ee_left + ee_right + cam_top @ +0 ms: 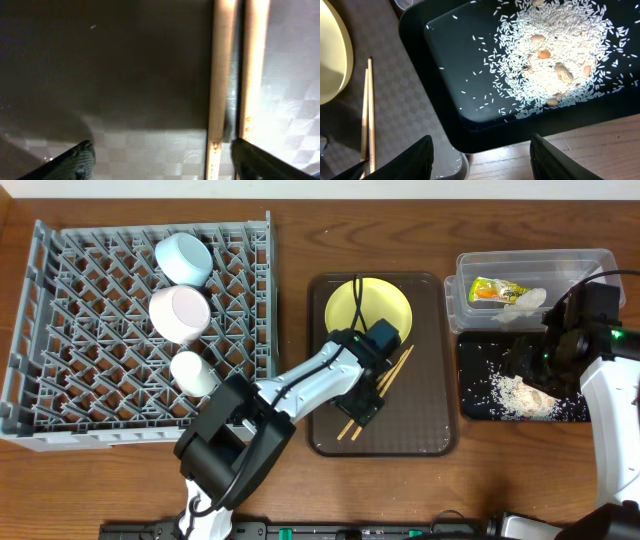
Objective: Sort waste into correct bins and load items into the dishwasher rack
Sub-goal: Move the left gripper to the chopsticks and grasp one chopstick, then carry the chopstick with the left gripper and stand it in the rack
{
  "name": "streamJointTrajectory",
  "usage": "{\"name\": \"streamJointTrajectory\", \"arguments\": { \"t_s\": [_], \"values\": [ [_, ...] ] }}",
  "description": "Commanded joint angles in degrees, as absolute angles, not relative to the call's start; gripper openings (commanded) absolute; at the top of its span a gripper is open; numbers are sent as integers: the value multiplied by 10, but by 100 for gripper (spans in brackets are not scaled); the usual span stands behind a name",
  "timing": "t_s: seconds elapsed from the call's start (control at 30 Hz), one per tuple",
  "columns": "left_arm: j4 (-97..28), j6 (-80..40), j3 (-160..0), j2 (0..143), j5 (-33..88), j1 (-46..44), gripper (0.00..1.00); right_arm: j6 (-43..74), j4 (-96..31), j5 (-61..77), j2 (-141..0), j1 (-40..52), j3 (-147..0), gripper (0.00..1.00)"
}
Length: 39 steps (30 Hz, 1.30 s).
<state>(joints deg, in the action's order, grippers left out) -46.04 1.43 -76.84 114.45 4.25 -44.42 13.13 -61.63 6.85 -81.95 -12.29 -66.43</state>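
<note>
**Both tools open: left over the chopsticks, right over the black tray**

The left tool [160, 162] is found open, with its fingers [80, 157] spread wide and set low over the brown serving tray [430, 425]. The two chopsticks [222, 75] are seen lying side by side, one between the fingers and the other under the tip of one finger. Contact with either finger cannot be confirmed. The yellow plate [368, 308] is noted on the same tray, just beyond the tool.

The right tool [480, 165] is likewise found open, with nothing held. It is positioned above the near edge of the black tray [445, 100], with the wooden surface [590, 150] visible beside one finger. The rice-like scraps [555, 55] are recorded heaped in the tray ahead of the tool. They are mixed with a few brown pieces, and loose grains are scattered around the heap.

The clear tub [590, 262] is observed just beyond the right tool, beside the black tray. The snack wrapper [490, 292] and the tissue [527, 298] are seen inside it.

The dishwasher rack [60, 330] is located well apart from the left tool, on the side away from the right tool. The light blue bowl [182, 258], the white bowl [180, 313] and the small white cup [195, 373] are recorded in it in a row.
</note>
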Motion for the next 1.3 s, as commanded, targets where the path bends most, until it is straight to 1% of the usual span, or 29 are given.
{"name": "streamJointTrajectory", "arguments": {
  "t_s": [0.0, 0.1, 0.2, 0.23, 0.27, 0.33, 0.37, 0.47, 0.53, 0.67, 0.7, 0.77, 1.03, 1.27],
  "values": [
    [-457, 17, -765, 1157, 36, -450, 82, 126, -616, 71, -809, -127, -667, 59],
    [-445, 17, -758, 1159, 36, -455, 73, 126, -616, 71, -809, -127, -667, 59],
    [-435, 17, -751, 1159, 36, -460, 61, 126, -616, 71, -809, -127, -667, 60],
    [-435, 17, -750, 1159, 36, -461, 55, 126, -617, 71, -809, -127, -667, 60],
    [-434, 17, -749, 1159, 36, -463, 51, 126, -618, 71, -809, -127, -667, 60],
    [-431, 17, -744, 1159, 36, -468, 49, 126, -619, 71, -809, -127, -667, 59],
    [-430, 17, -742, 1159, 36, -469, 44, 126, -620, 71, -809, -127, -667, 59],
    [-425, 17, -733, 1159, 36, -475, 36, 126, -622, 71, -809, -127, -667, 59],
    [-425, 17, -730, 1159, 36, -478, 28, 126, -622, 71, -809, -127, -667, 59],
    [-427, 17, -730, 1159, 36, -481, 19, 126, -622, 71, -809, -127, -667, 59],
    [-427, 17, -730, 1159, 36, -481, 13, 126, -622, 71, -809, -127, -667, 59],
    [-429, 17, -730, 1158, 36, -481, 7, 126, -623, 71, -809, -127, -667, 59],
    [-442, 17, -731, 1136, 35, -481, 6, 126, -624, 71, -809, -127, -667, 59],
    [-462, 17, -733, 1049, 17, -475, 6, 126, -624, 71, -809, -127, -667, 59]
  ]
}}
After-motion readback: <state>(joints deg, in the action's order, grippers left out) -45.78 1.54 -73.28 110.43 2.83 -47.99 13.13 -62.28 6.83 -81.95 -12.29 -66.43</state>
